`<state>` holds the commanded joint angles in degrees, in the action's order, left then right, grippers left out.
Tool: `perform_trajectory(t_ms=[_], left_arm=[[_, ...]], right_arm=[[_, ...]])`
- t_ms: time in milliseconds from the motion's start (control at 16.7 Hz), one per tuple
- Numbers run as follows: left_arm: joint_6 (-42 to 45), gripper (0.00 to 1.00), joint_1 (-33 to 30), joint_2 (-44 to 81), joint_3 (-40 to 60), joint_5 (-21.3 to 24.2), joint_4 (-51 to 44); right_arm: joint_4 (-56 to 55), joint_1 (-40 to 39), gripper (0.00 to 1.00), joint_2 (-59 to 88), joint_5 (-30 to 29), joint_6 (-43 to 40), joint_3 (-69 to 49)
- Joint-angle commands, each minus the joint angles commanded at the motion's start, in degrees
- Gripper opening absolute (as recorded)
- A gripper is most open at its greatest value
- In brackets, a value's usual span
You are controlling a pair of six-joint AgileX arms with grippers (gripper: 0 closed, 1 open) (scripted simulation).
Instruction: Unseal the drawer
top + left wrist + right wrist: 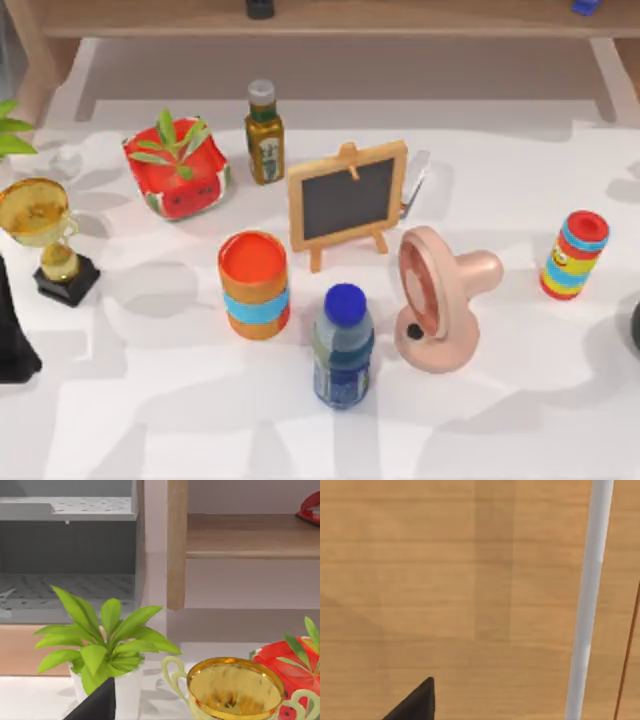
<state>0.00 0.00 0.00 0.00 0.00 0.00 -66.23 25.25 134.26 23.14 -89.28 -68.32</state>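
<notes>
Wooden drawer front (445,580) with its white handle (587,605) faces my right gripper (finger state: cannot tell), unopened as far as I can judge.

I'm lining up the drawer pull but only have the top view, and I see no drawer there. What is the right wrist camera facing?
Observer: A wood panel, close up, with a white bar running across it.
Operator: And the left wrist camera?
Observer: It looks past a leafy plant and the gold trophy toward a grey cabinet.
Operator: Anything beside that cabinet?
Observer: A wooden shelf carrying a red object; I cannot tell what it is.
</notes>
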Motion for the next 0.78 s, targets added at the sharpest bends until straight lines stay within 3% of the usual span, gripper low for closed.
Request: perform_trajectory(t_ms=[300, 780], left_arm=[[0.00, 1.00, 0.00, 0.00, 0.00, 0.00, 0.00], [0.00, 1.00, 0.00, 0.00, 0.00, 0.00, 0.00]], right_arm=[[0.67, -0.29, 1.00, 0.58, -0.31, -0.01, -1.25], [0.67, -0.29, 0.40, 0.58, -0.31, -0.01, -1.25]])
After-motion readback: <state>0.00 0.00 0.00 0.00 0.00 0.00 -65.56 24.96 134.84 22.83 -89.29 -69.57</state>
